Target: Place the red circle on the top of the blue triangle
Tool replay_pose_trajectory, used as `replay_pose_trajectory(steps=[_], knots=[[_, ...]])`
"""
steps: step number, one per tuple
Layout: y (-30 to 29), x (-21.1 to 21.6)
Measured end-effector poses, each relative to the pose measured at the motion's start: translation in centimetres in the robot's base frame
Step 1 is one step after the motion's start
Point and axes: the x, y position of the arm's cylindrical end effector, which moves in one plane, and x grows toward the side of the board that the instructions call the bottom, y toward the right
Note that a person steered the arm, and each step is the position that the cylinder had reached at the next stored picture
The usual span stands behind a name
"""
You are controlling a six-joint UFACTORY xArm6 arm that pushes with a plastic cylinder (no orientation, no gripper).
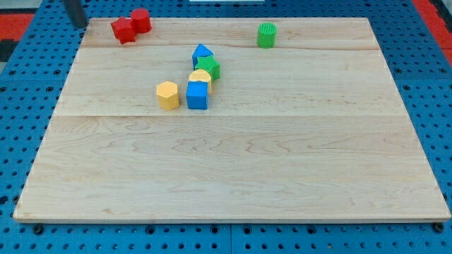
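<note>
Two red blocks touch each other at the board's top left: a rounded one, the red circle, and a jagged star-like red block just left of and below it. The blue triangle sits near the top middle, at the upper end of a cluster, well to the right of and below the red pair. My tip is at the view's top left corner, by the board's edge, left of the red star block and apart from it. Only the rod's lower end shows.
Below the blue triangle a green block, a yellow block and a blue cube run down in a touching line. A yellow hexagon stands left of the cube. A green cylinder stands alone at the top right.
</note>
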Motion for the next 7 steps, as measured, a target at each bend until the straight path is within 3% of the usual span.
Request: replay_pose_trajectory(steps=[2, 4, 5, 6, 7], knots=[[1.5, -0.1], [13.7, 0.1], [17.3, 2.7], [16.5, 3.1], [15.7, 0.0]])
